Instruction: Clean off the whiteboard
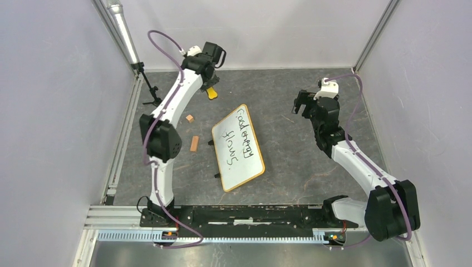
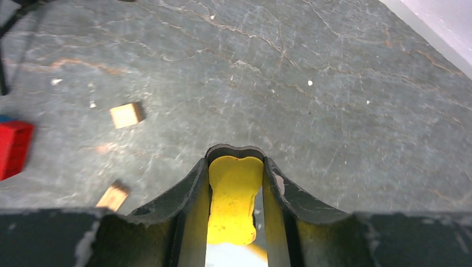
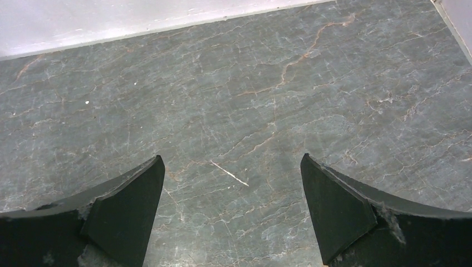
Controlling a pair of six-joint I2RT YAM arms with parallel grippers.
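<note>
Wiping the whiteboard (image 1: pixel 238 147), loose at counter (image 1: pixel 300 178) centre, could shove it sideways or twist the yellow eraser (image 2: pixel 234 194) from the left jaws clamping it just left of centre (right jaws gape wide, empty).

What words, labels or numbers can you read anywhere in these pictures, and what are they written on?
"Good energy flows." is handwritten in black on the whiteboard, in two lines that run sideways in the top view. The letters are small, so this reading is likely, not certain.
No text shows in either wrist view, and nothing else is readable.
</note>
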